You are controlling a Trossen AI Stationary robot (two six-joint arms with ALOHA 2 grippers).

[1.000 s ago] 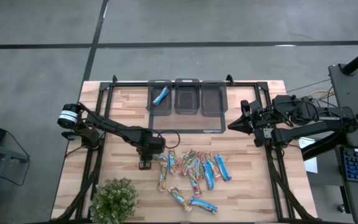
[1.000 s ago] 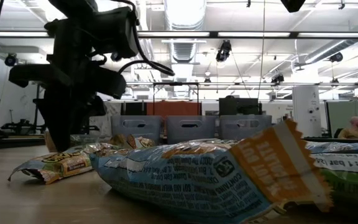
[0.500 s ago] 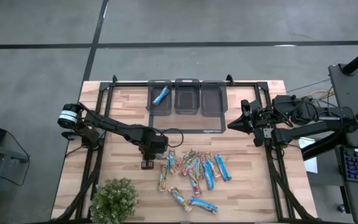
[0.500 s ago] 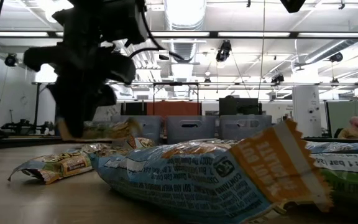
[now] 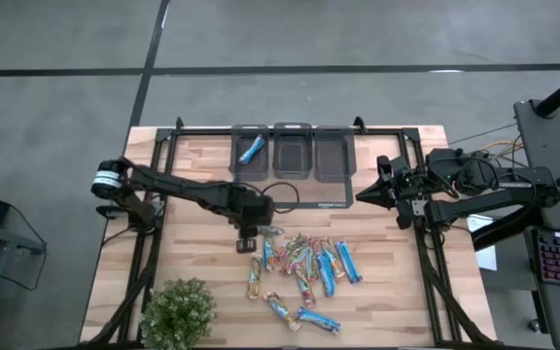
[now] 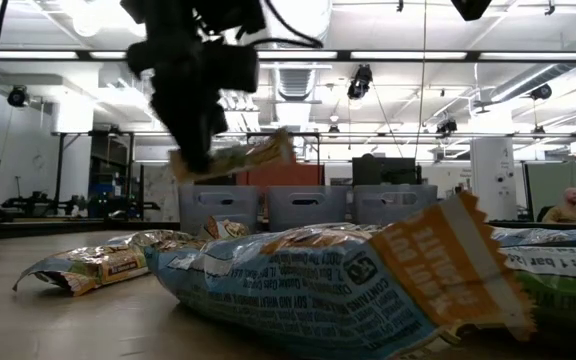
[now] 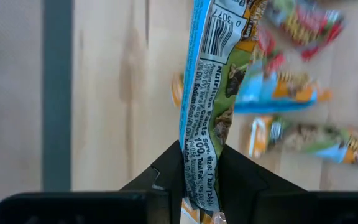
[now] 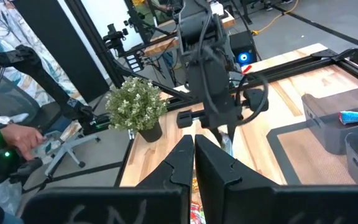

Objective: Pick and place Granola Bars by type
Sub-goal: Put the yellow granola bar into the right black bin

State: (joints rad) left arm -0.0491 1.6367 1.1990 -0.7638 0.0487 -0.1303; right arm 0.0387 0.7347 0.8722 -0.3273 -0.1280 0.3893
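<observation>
worktop (image 5: pixel 192 282): pale wood planks, ringed by a black frame; seen whole from above.
left arm (image 5: pixel 178 190): stretched from the left edge toward the middle of the worktop.
right arm (image 5: pixel 474 190): parked at the right edge, over the frame.
plant (image 5: pixel 176 313): leafy green, at the near left corner.
bins (image 5: pixel 291 154): three clear bins in a row at the middle of the far edge.
mat (image 5: pixel 299 190): dark-edged clear sheet under and in front of the bins.
left tool (image 5: pixel 248 242): raised above the worktop, just left of the bar pile; fingers (image 7: pixel 241 180) clamped on the held bar.
right tool (image 5: pixel 363 196): near the right edge, pointed toward the centre; fingers (image 8: pixel 179 158) pressed together, nothing between them.
Granola Bars (image 5: pixel 304 262): loose pile near the middle of the worktop, toward the near edge; blue and multicoloured wrappers mixed, several touching or overlapping; two more lie apart, closer to the near edge.
held bar (image 7: pixel 213 106): blue-edged wrapper with barcode and nutrition print, pinched at one end, sticking out past the fingertips; lifted clear of the surface in the low view (image 6: pixel 238 158).
binned bar (image 5: pixel 251 149): blue, lying tilted in the left-most bin.
front bar (image 6: pixel 338 285): blue and orange wrapper, lying flat closest to the low camera.
</observation>
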